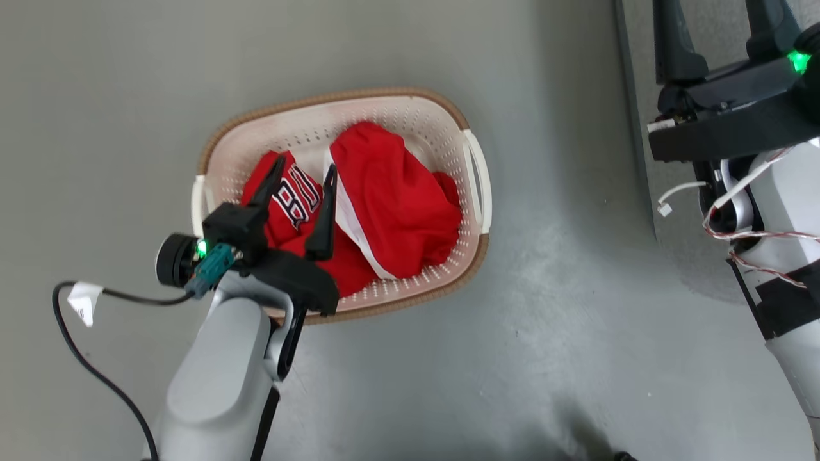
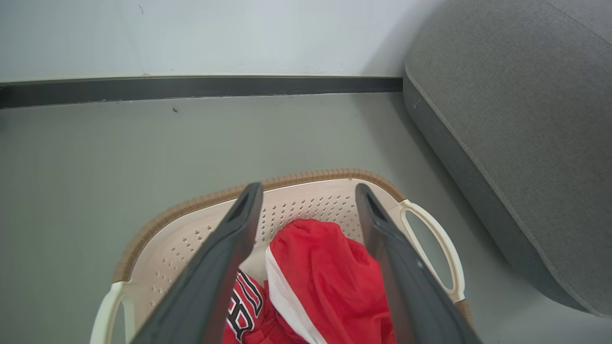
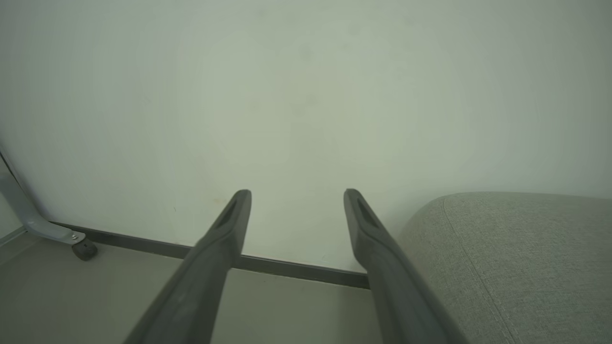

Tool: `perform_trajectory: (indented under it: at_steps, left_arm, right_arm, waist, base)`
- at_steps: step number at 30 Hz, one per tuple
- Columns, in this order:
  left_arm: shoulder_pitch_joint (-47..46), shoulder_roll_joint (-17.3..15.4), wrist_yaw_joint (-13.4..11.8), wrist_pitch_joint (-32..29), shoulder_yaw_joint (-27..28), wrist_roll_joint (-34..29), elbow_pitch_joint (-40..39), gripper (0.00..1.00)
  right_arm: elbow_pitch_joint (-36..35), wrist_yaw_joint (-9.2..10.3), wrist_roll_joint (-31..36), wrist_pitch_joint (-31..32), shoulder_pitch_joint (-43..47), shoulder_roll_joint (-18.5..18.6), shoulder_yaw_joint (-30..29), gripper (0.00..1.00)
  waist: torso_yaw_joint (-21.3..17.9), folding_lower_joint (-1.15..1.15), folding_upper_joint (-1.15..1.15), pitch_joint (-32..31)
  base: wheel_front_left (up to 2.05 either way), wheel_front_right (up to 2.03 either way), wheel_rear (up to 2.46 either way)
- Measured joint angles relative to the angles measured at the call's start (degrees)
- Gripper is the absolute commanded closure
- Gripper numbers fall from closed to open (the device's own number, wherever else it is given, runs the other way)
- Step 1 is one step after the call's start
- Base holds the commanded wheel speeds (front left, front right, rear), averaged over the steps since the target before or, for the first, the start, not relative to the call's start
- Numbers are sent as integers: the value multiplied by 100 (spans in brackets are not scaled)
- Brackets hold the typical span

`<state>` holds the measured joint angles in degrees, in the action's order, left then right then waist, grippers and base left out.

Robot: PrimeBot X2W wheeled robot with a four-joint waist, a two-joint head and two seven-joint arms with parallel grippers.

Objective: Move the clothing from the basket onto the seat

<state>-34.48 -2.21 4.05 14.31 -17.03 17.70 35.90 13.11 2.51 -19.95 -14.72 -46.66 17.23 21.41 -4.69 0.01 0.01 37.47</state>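
Red, soft clothing (image 1: 391, 205) lies crumpled in the holey cream plastic basket (image 1: 442, 137) on the smooth grey floor (image 1: 544, 320). Left end effector (image 1: 305, 163) hangs over it, fingers apart, holding nothing. Right end effector (image 3: 297, 193) is spread too, beside the rounded grey fabric seat (image 3: 516, 248).

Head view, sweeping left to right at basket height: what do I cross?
White cable tag → basket's left handle → lettered jersey → plainer red garment → basket's right handle → bare floor → seat's edge.
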Motion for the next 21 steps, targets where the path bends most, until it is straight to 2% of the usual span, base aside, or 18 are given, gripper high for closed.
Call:
perform_trajectory:
  at_steps: [10,21]
  left_arm:
    - [-676,3,57,-11,-255,91,639,0]
    - [-1249,0,109,-325,-360,35,1350,0]
  right_arm:
    - [-168,-1,94,1,-283,-267,-19,0]
    - [-377,-53,193,0,-427,-469,-67,0]
  waist:
    - [-266,0,0,735]
    - [-618,0,0,1263]
  base:
    - [0,0,0]
    - [0,0,0]
